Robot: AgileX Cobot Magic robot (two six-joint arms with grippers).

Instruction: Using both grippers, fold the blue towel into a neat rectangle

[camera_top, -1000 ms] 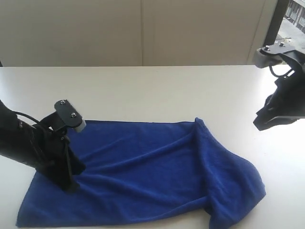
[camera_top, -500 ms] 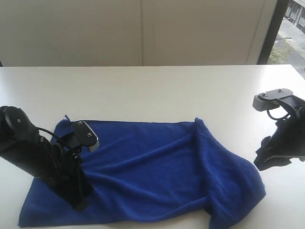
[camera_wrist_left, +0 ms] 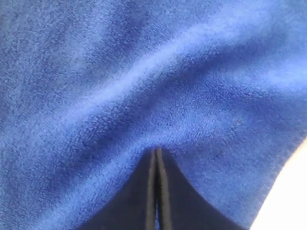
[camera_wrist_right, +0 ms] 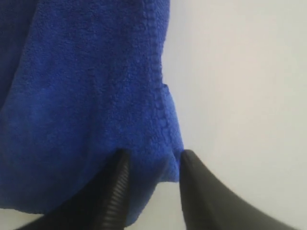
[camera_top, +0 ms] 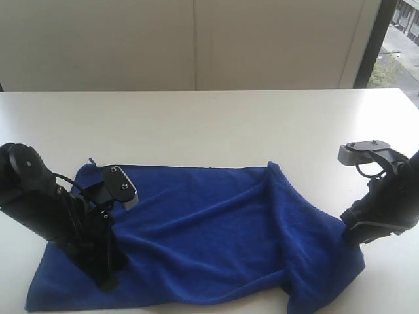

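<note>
The blue towel [camera_top: 216,229] lies spread and wrinkled on the white table [camera_top: 209,124], its right end bunched into a raised fold. My left gripper [camera_top: 107,282] stands on the towel's left part. In the left wrist view, the left gripper [camera_wrist_left: 156,151] is shut, tips pressed into the towel [camera_wrist_left: 144,72], with creases running from them; no cloth shows between the jaws. My right gripper [camera_top: 351,234] is down at the towel's right edge. In the right wrist view, the right gripper [camera_wrist_right: 153,155] is open, straddling the hemmed edge of the towel [camera_wrist_right: 86,86].
Bare white table [camera_wrist_right: 240,96] lies to the right of the towel's edge. A pale wall runs behind the table, and a window strip [camera_top: 402,39] shows at the far right. The towel's front edge lies close to the table's near edge.
My right arm has come down from above the table to the towel's right edge, jaws now apart around the hem. My left arm shifted slightly forward, uncovering the towel's back left corner.
</note>
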